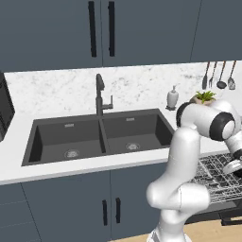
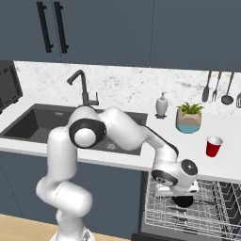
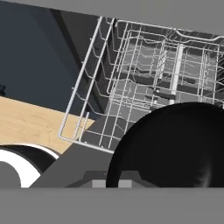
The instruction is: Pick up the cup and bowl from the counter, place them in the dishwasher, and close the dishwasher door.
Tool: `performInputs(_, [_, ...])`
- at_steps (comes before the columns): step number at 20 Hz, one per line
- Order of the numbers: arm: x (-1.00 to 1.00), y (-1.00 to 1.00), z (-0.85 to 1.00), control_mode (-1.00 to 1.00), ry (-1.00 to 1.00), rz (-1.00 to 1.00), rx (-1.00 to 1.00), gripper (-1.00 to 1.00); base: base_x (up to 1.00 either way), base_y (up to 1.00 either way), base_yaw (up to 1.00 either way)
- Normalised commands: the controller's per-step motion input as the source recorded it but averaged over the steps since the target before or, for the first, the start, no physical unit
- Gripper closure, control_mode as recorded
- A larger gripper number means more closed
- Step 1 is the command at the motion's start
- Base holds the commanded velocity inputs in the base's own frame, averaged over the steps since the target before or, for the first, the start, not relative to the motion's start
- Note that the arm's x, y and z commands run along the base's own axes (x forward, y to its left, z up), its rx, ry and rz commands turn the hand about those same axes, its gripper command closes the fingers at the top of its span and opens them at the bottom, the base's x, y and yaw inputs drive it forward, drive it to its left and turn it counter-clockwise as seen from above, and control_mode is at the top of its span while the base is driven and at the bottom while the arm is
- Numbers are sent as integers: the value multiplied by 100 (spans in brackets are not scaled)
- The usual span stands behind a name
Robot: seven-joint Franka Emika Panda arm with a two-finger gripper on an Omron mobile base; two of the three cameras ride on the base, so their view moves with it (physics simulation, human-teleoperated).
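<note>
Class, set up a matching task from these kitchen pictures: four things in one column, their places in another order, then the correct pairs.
Things:
1. cup
2. bowl
3. plant pot
4. soap bottle

Places:
A. held by the claw over the dishwasher rack
B. on the counter, above the open dishwasher
C. by the wall, nearest the sink
D. between soap bottle and cup

Pairs: 1-B, 2-A, 3-D, 4-C
</note>
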Motion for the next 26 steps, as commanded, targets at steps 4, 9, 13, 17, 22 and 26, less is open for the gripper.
performInputs(4, [0, -13, 0, -100, 0, 0, 4, 100, 0, 0, 0])
performInputs(9, [1, 1, -19, -100, 0, 1, 0, 100, 0, 0, 0])
performInputs(13, [17, 6, -51, -100, 0, 1, 0, 100, 0, 0, 0])
performInputs(17, [24, 8, -43, -100, 0, 1, 0, 100, 0, 0, 0])
performInputs(22, [17, 8, -32, -100, 0, 1, 0, 100, 0, 0, 0])
performInputs(26, [9, 2, -27, -100, 0, 2, 0, 100, 0, 0, 0])
